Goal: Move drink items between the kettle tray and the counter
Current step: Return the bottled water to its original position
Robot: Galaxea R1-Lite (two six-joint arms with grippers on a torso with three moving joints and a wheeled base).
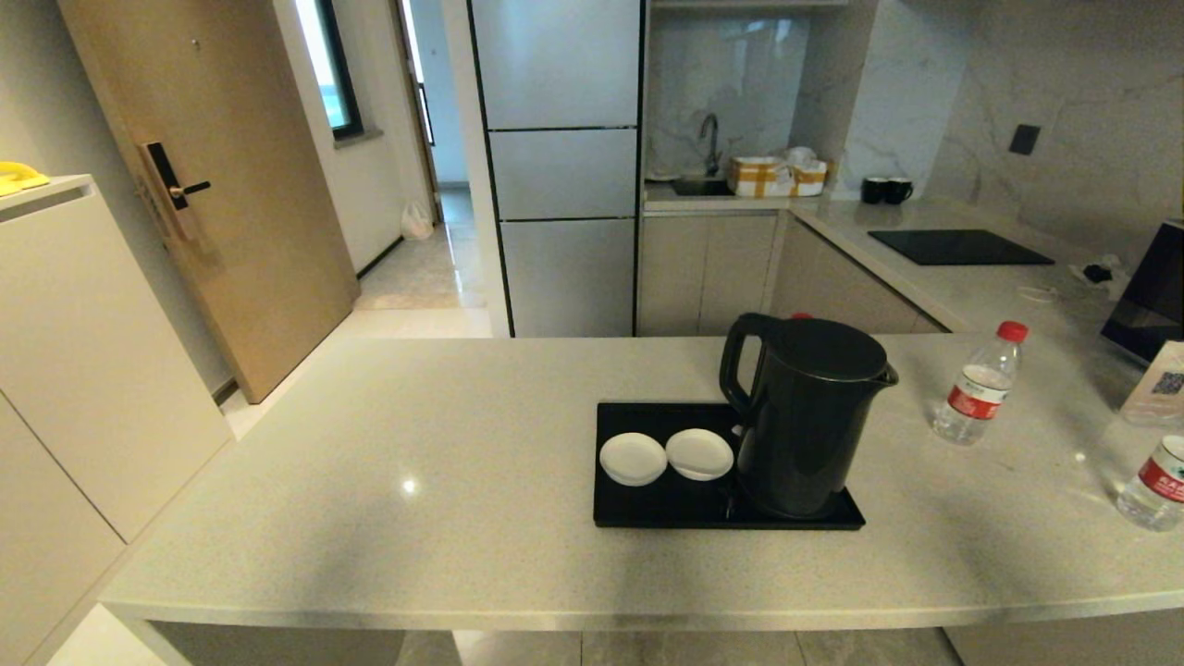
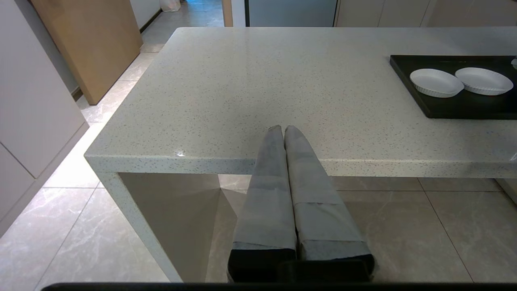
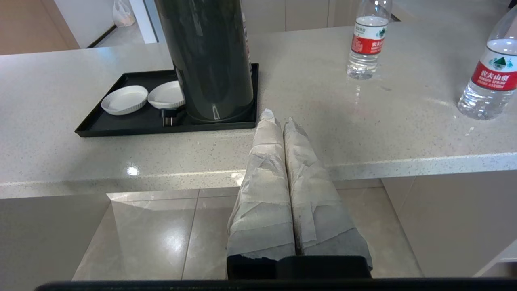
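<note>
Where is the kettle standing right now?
In the head view the black kettle stands upright on the right end of the black tray, beside two white coasters, with both water bottles out on the counter to its right.

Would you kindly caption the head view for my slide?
Kettle and two coasters on a black tray; two water bottles stand on the counter beside it.
</note>
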